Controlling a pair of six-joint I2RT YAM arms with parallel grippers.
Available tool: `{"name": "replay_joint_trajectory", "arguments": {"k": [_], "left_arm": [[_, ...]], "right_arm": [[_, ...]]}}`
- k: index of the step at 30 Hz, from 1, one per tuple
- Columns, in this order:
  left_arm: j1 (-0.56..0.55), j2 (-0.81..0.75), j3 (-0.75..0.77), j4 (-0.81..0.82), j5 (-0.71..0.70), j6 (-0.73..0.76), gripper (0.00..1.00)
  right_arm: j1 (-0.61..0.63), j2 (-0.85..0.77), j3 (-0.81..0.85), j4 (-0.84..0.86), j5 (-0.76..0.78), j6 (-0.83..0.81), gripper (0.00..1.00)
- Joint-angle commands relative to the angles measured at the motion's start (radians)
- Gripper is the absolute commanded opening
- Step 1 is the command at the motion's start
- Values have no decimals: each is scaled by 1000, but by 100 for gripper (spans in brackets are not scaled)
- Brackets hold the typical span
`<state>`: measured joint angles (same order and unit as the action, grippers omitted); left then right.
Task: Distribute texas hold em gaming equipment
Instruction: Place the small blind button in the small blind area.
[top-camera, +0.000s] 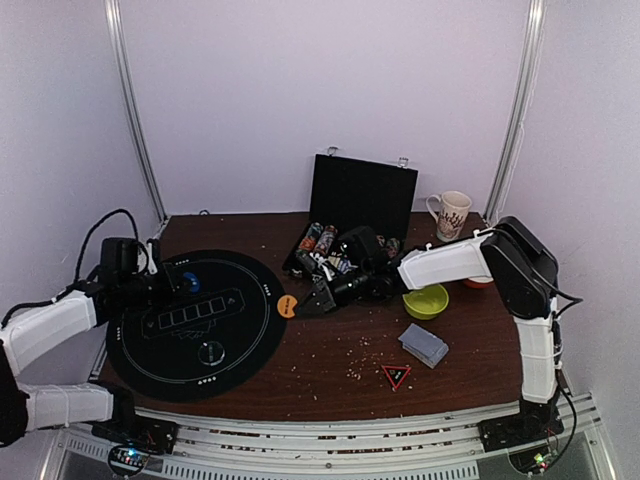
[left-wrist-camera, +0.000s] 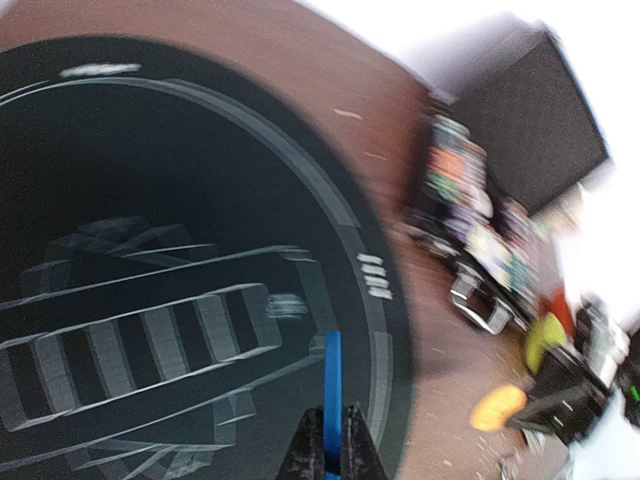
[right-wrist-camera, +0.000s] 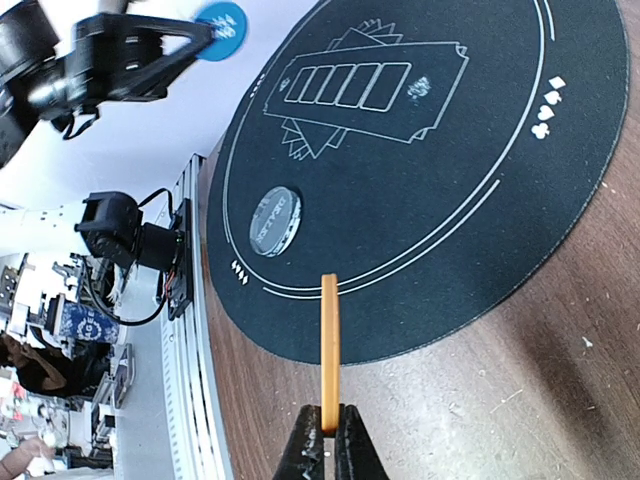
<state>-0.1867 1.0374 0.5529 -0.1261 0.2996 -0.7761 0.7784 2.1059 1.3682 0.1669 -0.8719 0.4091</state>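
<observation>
The right gripper (right-wrist-camera: 326, 428) is clenched on an orange disc (right-wrist-camera: 329, 345), pinching its lower edge so that it stands edge-on. In the overhead view the disc sits just beside the right rim of the black round mat (right-wrist-camera: 420, 180). That arm rises from its base at lower right, bends at the elbow near the right edge, and stretches leftward to the centre of the frame.

The left gripper (left-wrist-camera: 332, 430) grasps a blue disc (left-wrist-camera: 332, 380), also on edge (its wrist picture is blurred), over the mat's upper part. Its forearm enters from the left edge of the overhead view.

A clear dealer disc (right-wrist-camera: 273, 222) lies flat on the mat's lower part. Right of centre are the open black case (top-camera: 362, 195) with chips (top-camera: 322, 240), a yellow-green bowl (top-camera: 427, 301) and, at lower right, the grey-blue deck (top-camera: 423, 344).
</observation>
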Motion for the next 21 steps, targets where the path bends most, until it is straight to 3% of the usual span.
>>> {"name": "replay_joint_trajectory", "arguments": {"k": [1, 4, 12, 18, 21], "left_arm": [[277, -53, 12, -429, -28, -28, 0], [450, -31, 58, -499, -67, 20, 0], [631, 94, 75, -512, -203, 12, 0], [751, 104, 29, -461, -214, 14, 0], [816, 117, -26, -361, -106, 15, 0]], "right_arm": [[-3, -56, 11, -38, -19, -58, 0], [-4, -65, 22, -27, -44, -61, 0], [-12, -72, 37, -31, -88, -77, 0], [-20, -75, 45, -65, -98, -101, 0], [-22, -77, 46, -83, -104, -119, 0]]}}
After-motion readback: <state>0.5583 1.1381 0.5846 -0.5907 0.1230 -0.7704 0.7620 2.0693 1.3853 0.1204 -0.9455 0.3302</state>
